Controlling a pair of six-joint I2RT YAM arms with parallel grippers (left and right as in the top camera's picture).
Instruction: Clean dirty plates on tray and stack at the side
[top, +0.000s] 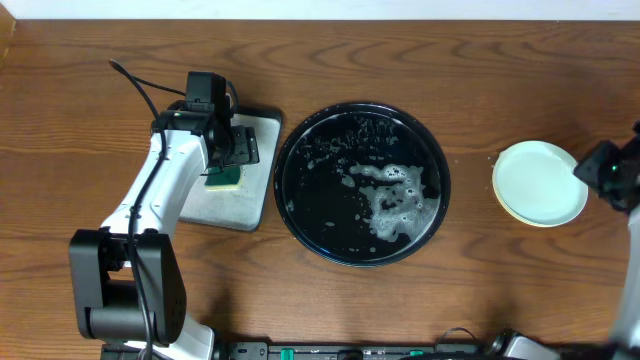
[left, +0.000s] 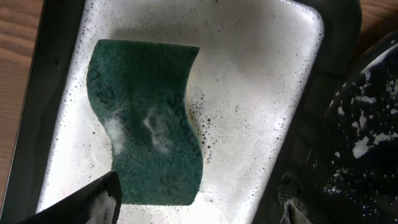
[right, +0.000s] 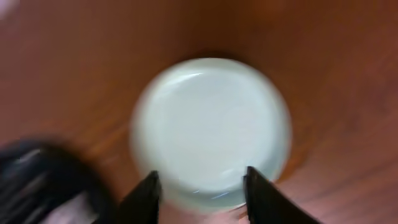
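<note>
The round black tray (top: 300, 190) lies mid-table, wet with white foam and with no plates on it. The plates (top: 538, 182) sit stacked on the wood at the right, a mint-blue one on top with a yellow rim showing beneath. They also show in the right wrist view (right: 211, 124), blurred. My right gripper (right: 200, 180) is open above the stack's near edge, empty. My left gripper (left: 199, 208) is open over a green sponge (left: 149, 118) that lies in a soapy rectangular tray (left: 273, 93). Its fingers do not touch the sponge.
The rectangular grey tray (top: 255, 170) stands just left of the round tray, and the round tray's foamy rim shows at the right in the left wrist view (left: 367, 124). Bare wooden tabletop lies all around.
</note>
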